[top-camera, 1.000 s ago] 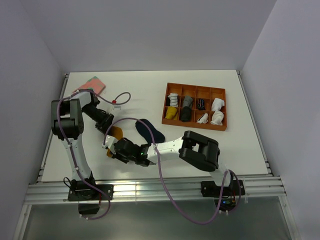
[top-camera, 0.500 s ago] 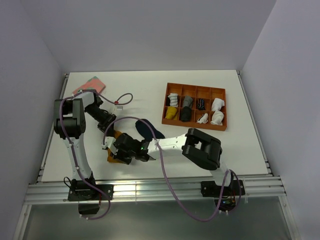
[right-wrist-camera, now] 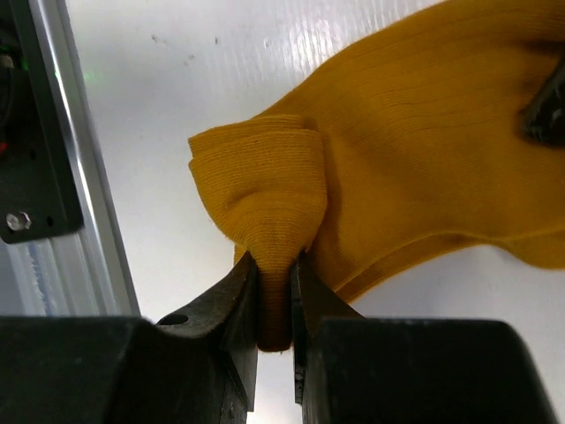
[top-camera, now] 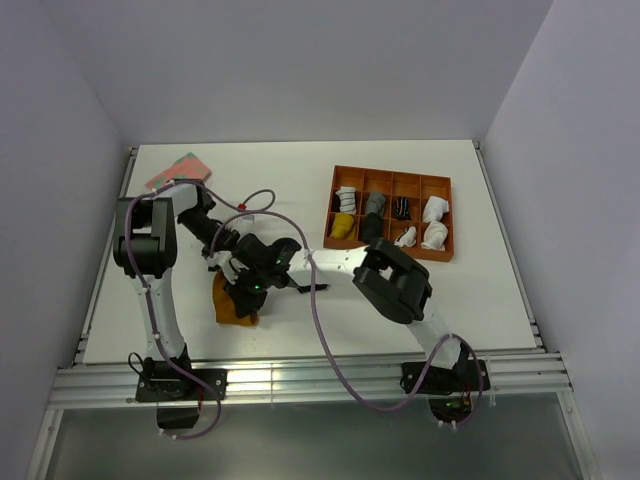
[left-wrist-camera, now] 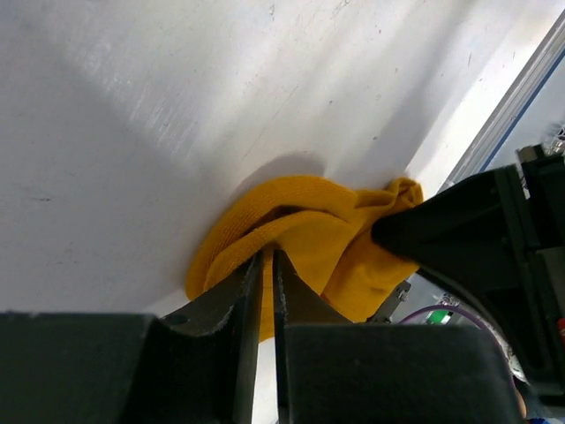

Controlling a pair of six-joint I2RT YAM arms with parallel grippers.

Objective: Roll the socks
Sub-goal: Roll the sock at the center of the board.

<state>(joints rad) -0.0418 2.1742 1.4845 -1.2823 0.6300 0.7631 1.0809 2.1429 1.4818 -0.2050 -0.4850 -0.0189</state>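
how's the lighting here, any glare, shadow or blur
Top external view: even light, one bright reflection on the metal rail at the near edge. Left wrist view: sheen on the table, a soft shadow beside the mustard sock, the left gripper in the foreground dark and soft. Right wrist view: sock ribs sharp, small glare patches on the table, the right gripper underlit.

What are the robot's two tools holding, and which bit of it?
Both hold the mustard-orange sock: the right tool pinches a bunched fold at its edge, the left tool a ridge of its fabric.
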